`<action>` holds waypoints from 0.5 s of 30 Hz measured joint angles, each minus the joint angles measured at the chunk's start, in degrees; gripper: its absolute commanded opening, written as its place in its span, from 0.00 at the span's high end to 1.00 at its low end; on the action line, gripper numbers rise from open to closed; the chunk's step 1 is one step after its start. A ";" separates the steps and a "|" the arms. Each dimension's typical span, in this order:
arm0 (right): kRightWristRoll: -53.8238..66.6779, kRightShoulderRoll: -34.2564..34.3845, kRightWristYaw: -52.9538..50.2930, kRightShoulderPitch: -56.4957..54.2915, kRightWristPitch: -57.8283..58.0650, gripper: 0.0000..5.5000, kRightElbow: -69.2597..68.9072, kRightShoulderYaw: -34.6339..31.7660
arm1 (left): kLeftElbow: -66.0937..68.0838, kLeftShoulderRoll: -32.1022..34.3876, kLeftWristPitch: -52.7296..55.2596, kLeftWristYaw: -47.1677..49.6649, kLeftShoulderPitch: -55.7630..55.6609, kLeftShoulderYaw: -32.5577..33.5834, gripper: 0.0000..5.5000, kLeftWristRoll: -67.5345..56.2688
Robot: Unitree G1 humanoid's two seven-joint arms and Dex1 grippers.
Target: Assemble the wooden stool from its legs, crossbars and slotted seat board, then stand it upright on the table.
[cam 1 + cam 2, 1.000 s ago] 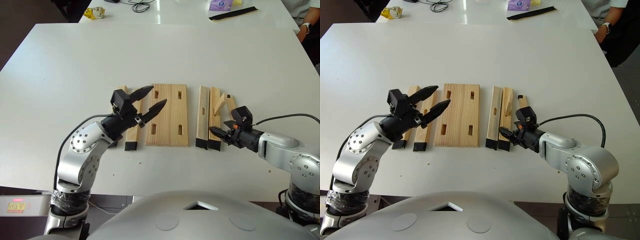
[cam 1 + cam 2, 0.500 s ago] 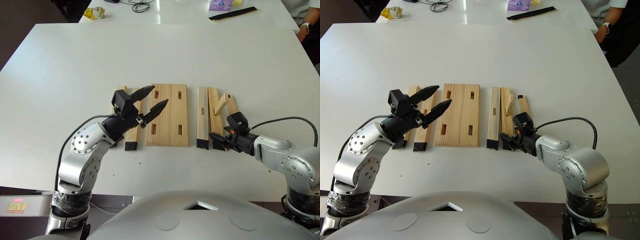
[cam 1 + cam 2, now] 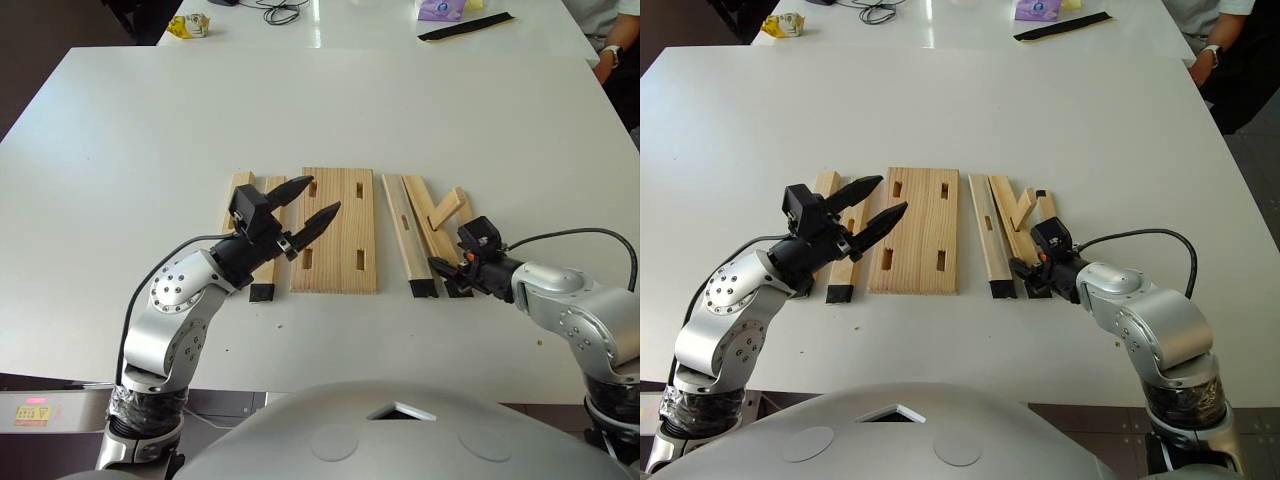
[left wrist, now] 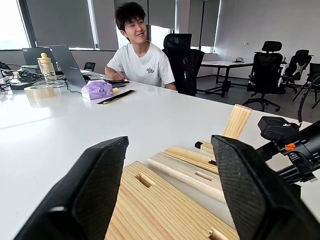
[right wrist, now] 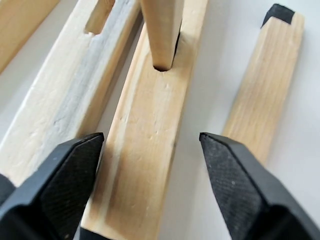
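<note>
The slotted seat board (image 3: pixel 335 228) lies flat mid-table. Two legs (image 3: pixel 262 240) lie along its left side. My left gripper (image 3: pixel 312 200) hovers open above the board's left edge; its wrist view shows the board (image 4: pixel 160 210) below the empty fingers (image 4: pixel 85 190). Right of the board two legs (image 3: pixel 405 235) lie slanted, and a crossbar (image 3: pixel 447 207) is pegged into the outer one. My right gripper (image 3: pixel 445 272) is open at their black-capped near ends, fingers (image 5: pixel 235 185) on either side of the outer leg (image 5: pixel 150 125), not touching it. A shorter black-tipped piece (image 5: pixel 260 95) lies beside it.
The white table (image 3: pixel 150 130) has wide bare room left, right and behind the parts. On a farther table sit a black strip (image 3: pixel 466 27), a purple packet (image 3: pixel 440 10) and a yellow object (image 3: pixel 190 25). A person's arm (image 3: pixel 612 55) shows at the far right edge.
The two right-hand legs have swung from straight to slanted, near ends shifted right, with my right gripper at those ends. My left gripper drifted slightly nearer and right, still open.
</note>
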 measured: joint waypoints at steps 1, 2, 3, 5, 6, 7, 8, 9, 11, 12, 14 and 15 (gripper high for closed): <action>-0.59 -0.42 0.31 0.27 -1.16 0.36 0.90 0.37 | 0.00 0.00 0.00 0.01 0.00 -0.03 0.44 0.00; -1.24 -0.94 0.65 0.74 -2.09 0.36 1.45 0.75 | 0.00 0.00 0.00 0.01 -0.02 -0.04 0.44 0.00; -1.96 -1.65 1.12 1.26 -3.57 0.36 1.73 1.21 | 0.00 0.00 0.00 0.02 -0.03 -0.04 0.44 0.00; -2.89 -2.73 2.02 2.28 -6.10 0.36 2.31 2.06 | -0.01 0.00 0.01 0.02 -0.03 -0.04 0.44 -0.01; -3.23 -2.93 2.30 2.52 -6.55 0.36 2.45 2.19 | -0.01 0.00 0.01 0.03 -0.03 -0.03 0.44 -0.02; -3.73 -3.25 2.66 2.81 -7.16 0.36 2.46 2.40 | -0.01 0.01 0.02 0.05 -0.03 -0.01 0.44 -0.03; -4.01 -3.61 3.01 3.14 -7.86 0.36 2.46 2.56 | -0.02 0.01 0.03 0.12 -0.03 0.03 0.44 -0.05; -4.27 -3.76 3.32 3.40 -8.37 0.36 2.46 2.69 | -0.02 0.02 0.04 0.24 -0.04 0.07 0.44 -0.08; -4.56 -3.75 3.64 3.76 -9.18 0.39 2.56 2.79 | -0.02 0.03 0.09 0.31 -0.05 0.10 0.44 -0.16; -4.77 -3.74 3.92 3.94 -9.74 0.43 2.67 2.80 | -0.02 0.03 0.11 0.32 -0.07 0.10 0.44 -0.17; -4.89 -3.62 4.57 4.31 -10.99 0.50 2.84 2.81 | -0.02 0.04 0.38 0.34 -0.38 0.12 0.44 -0.24; -4.89 -3.51 4.72 4.38 -11.23 0.52 2.84 2.80 | -0.01 0.05 0.46 0.38 -0.48 0.19 0.44 -0.27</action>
